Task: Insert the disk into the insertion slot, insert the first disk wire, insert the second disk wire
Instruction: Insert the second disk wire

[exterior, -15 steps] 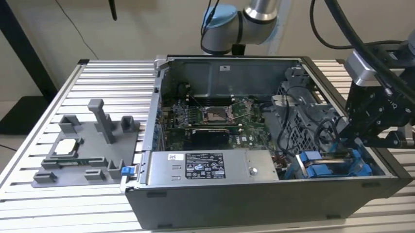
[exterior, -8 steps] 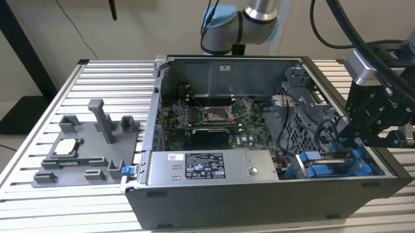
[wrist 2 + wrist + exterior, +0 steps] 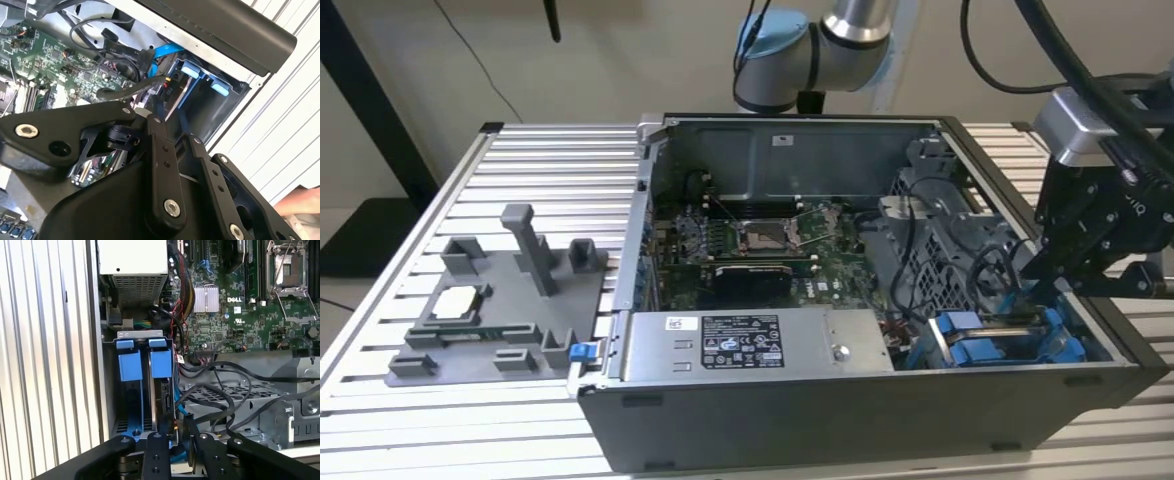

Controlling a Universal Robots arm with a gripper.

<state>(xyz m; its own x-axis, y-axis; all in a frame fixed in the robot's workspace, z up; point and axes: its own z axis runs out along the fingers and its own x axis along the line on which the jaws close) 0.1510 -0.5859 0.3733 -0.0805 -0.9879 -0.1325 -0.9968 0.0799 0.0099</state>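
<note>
Exterior view: an open computer case (image 3: 854, 420) lies on a slatted metal table (image 3: 520, 170). The black gripper (image 3: 1051, 285) hangs over the insertion slot (image 3: 994, 348) in the case's corner at the exterior view's right.

Second wrist view: the gripper (image 3: 172, 131) is near a black cable (image 3: 127, 91). Whether it grips anything cannot be told.

First wrist view: the disk (image 3: 163, 395) stands seated in the insertion slot (image 3: 130, 367), with a blue cable (image 3: 176, 407) just beside it.

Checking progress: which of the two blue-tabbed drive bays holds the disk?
The inner bay, nearer the motherboard: the disk fills it; the outer bay, by the case wall, is hollow.
</note>
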